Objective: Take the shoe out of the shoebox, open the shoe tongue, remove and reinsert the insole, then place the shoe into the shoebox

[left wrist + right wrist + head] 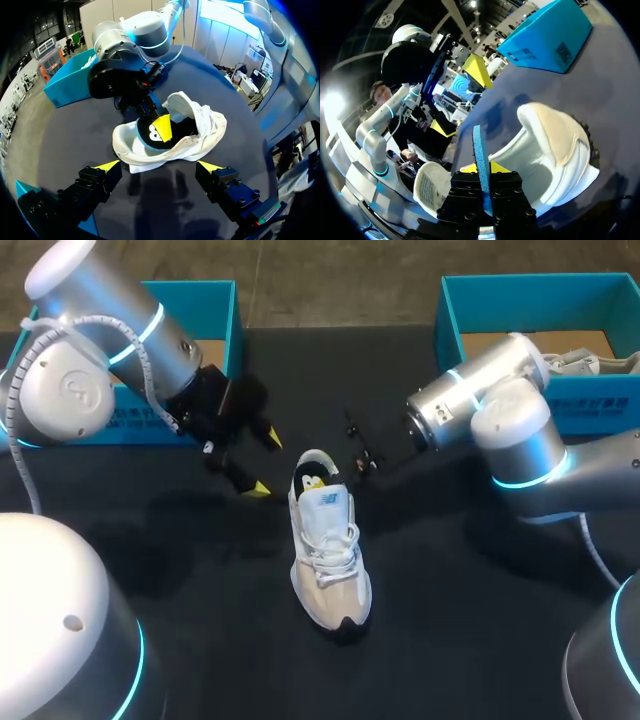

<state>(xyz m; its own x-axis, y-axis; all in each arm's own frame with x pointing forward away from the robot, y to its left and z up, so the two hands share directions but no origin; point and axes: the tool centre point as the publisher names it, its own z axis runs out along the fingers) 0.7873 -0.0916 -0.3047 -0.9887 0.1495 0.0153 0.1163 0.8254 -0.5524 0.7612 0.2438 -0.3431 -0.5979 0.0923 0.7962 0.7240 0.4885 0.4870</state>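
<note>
the white sneaker stands on its sole in the middle of the black surface, outside both boxes. its heel points toward the far side and its dark-tipped toe toward the robot. it is laced, and a dark insole with a pale print shows in the heel opening.

the right arm comes in from the right, and its end effector sits at the heel of the sneaker. in the right wrist view its two fingers are pressed together on a thin blue edge that stands up between them. this looks like the rim of the insole seen edge-on. in the left wrist view one yellow tip lies on the insole inside the opening.

the left end effector hangs just beside the sneaker's heel on the left. its fingers are spread wide apart with nothing between them, and it is not touching the shoe.

a teal shoebox stands at the far left behind the left arm. a second teal shoebox stands at the far right, with another pale shoe lying inside it.
</note>
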